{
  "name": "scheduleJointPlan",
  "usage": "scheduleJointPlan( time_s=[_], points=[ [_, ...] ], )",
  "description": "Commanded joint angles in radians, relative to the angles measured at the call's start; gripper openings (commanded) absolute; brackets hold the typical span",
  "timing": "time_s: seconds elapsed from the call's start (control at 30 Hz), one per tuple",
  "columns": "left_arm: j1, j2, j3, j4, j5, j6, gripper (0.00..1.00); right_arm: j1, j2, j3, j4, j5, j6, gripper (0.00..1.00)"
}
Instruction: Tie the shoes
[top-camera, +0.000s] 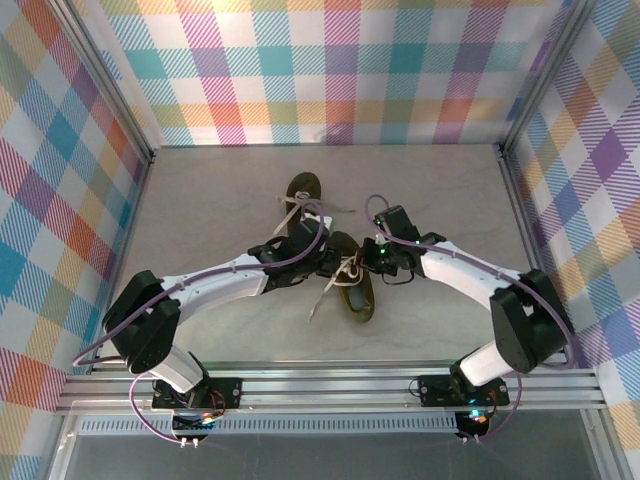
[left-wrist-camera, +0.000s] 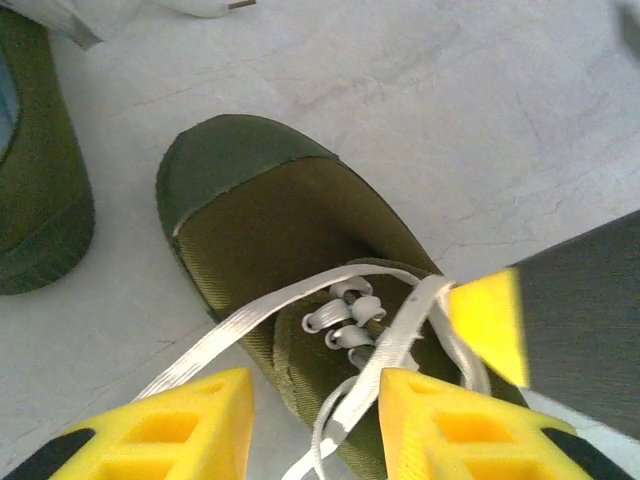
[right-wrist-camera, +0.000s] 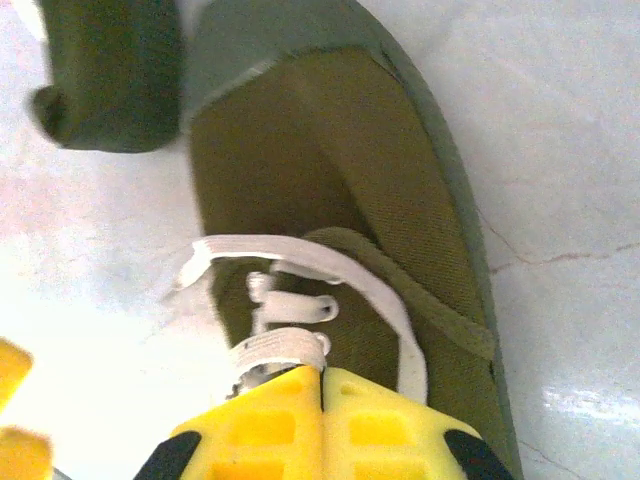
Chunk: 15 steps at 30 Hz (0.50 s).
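Two dark olive shoes lie on the table, the near shoe (top-camera: 354, 288) between my grippers and the far shoe (top-camera: 303, 193) behind it. In the left wrist view the near shoe (left-wrist-camera: 285, 225) points up and left, and a pale lace (left-wrist-camera: 395, 350) runs through the wide gap of my open left gripper (left-wrist-camera: 315, 385) without being pinched. My left gripper (top-camera: 325, 265) hovers at the shoe's left side. My right gripper (right-wrist-camera: 322, 375) is shut, with a flat lace (right-wrist-camera: 280, 348) ending at its seam, over the eyelets of the near shoe (right-wrist-camera: 330, 180). My right gripper (top-camera: 372, 258) meets the shoe from the right.
The far shoe (left-wrist-camera: 40, 170) lies close behind the near one, its heel (right-wrist-camera: 110, 70) almost touching the toe. Loose lace ends (top-camera: 322, 300) trail onto the pale table (top-camera: 200, 210). Checked walls (top-camera: 60, 200) enclose three sides.
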<state>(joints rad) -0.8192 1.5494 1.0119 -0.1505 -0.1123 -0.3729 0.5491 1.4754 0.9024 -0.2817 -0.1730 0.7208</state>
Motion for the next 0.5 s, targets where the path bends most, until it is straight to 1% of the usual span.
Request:
scheduleJointPlan(
  time_s=[0.0, 0.07, 0.17, 0.33, 0.47],
  points=[
    [0.040, -0.035, -0.041, 0.042, 0.033, -0.044, 0.39, 0.002, -0.039, 0.020, -0.007, 0.020, -0.094, 0.01],
    [0.053, -0.041, -0.060, 0.055, 0.049, -0.056, 0.39, 0.002, -0.041, 0.034, -0.027, 0.031, -0.124, 0.00],
    [0.068, -0.053, -0.091, 0.072, 0.069, -0.063, 0.40, 0.003, -0.043, 0.047, -0.030, 0.007, -0.187, 0.00],
    [0.094, -0.058, -0.128, 0.092, 0.104, -0.063, 0.40, 0.011, -0.041, 0.061, -0.033, 0.007, -0.380, 0.00],
    [0.099, -0.052, -0.141, 0.064, 0.063, -0.048, 0.40, 0.023, -0.029, 0.070, -0.042, 0.006, -0.553, 0.00]
  ],
)
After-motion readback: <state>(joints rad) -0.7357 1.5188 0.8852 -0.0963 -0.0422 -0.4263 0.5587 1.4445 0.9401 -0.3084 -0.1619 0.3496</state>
